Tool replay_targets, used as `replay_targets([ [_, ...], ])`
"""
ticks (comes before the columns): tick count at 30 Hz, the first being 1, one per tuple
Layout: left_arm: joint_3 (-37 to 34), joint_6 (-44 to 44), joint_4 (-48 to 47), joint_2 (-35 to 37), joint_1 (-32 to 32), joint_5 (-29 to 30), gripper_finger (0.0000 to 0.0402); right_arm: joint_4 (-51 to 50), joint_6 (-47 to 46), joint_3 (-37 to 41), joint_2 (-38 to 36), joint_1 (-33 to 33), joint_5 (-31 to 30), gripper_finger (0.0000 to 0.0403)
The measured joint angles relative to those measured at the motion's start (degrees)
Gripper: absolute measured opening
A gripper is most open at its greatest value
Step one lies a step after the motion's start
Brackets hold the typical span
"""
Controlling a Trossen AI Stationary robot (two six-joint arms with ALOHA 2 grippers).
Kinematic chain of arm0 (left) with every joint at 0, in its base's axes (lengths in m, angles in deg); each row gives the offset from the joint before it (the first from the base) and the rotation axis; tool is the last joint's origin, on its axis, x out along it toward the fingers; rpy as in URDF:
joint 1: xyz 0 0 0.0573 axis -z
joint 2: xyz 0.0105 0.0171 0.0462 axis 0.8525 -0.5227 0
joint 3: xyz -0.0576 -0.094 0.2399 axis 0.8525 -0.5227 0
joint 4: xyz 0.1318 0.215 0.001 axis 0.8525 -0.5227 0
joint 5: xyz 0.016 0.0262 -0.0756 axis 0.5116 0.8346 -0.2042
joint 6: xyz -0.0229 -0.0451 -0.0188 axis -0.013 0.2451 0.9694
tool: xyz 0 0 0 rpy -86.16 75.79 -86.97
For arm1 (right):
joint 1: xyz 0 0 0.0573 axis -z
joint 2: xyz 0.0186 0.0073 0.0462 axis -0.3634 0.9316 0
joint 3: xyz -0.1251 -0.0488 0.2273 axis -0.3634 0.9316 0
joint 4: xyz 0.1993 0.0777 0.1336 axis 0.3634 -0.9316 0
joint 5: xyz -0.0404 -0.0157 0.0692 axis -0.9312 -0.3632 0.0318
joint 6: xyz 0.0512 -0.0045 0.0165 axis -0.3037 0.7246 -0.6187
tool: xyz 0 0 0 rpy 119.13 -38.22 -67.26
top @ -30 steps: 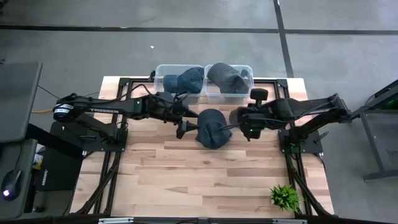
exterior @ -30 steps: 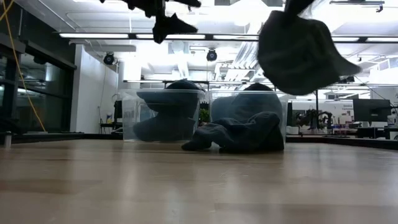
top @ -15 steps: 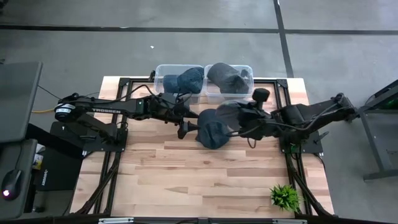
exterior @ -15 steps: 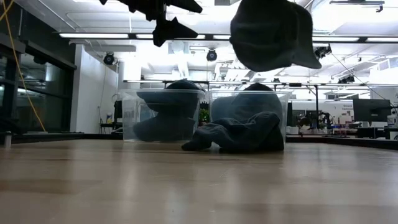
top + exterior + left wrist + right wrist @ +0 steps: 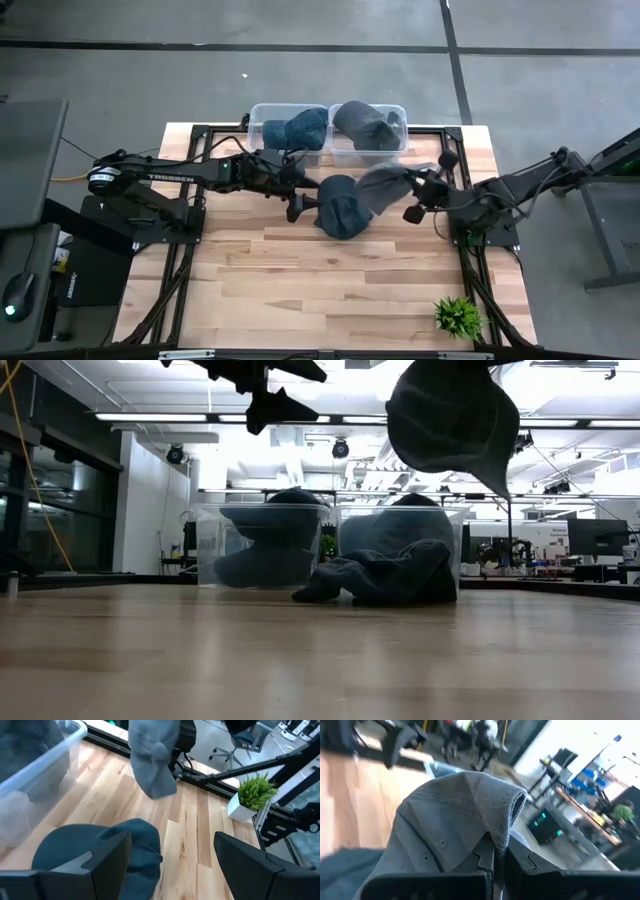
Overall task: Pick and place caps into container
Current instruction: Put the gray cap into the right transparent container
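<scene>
Pinching grey cap aloft, right claw clenched; left claw released over navy cap

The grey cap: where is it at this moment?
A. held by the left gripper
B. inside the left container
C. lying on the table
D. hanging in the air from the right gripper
D: the right gripper is shut on the grey cap, which hangs above the table.

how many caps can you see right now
4: a navy cap in the left bin, a grey cap in the right bin, a navy cap lying on the table, and a grey cap hanging from the right claw. Others may be hidden in the bins.
</scene>
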Motion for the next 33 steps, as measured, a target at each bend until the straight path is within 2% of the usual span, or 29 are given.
replay_targets([
  [8, 0.0, 0.0, 1.99, 0.0, 0.0, 0.21, 0.0284, 38.49, 22.19, 17.6, -10.35, -0.06, 8.11, 0.0006],
  [13, -0.02, 0.48, 2.39, 0.0, 0.0, 0.23, 0.0284, 52.51, 29.59, 23.65, -15.62, -0.04, 17.58, 0.0006],
  [18, -0.02, 2.5, 6.65, 0.0, -0.01, -0.26, 0.0284, 54.61, 31.59, 25.07, -20.3, -0.04, 27.54, 0.0006],
  [26, 0.0, 6.18, 18.73, -1.71, -0.07, -2.22, 0.0284, 54.52, 31.47, 25.07, -24.79, -0.04, 44.64, 0.0006],
  [31, 0.24, 12.13, 26.18, -2.74, -3.11, -9.34, 0.0284, 54.75, 30.55, 25.05, -26.84, 0.68, 53.29, 0.0006],
  [33, -0.09, 15.21, 26.22, -3.4, -4.83, -11.4, 0.0284, 54.8, 29.87, 25.05, -27.66, 1.75, 55.97, 0.0006],
])
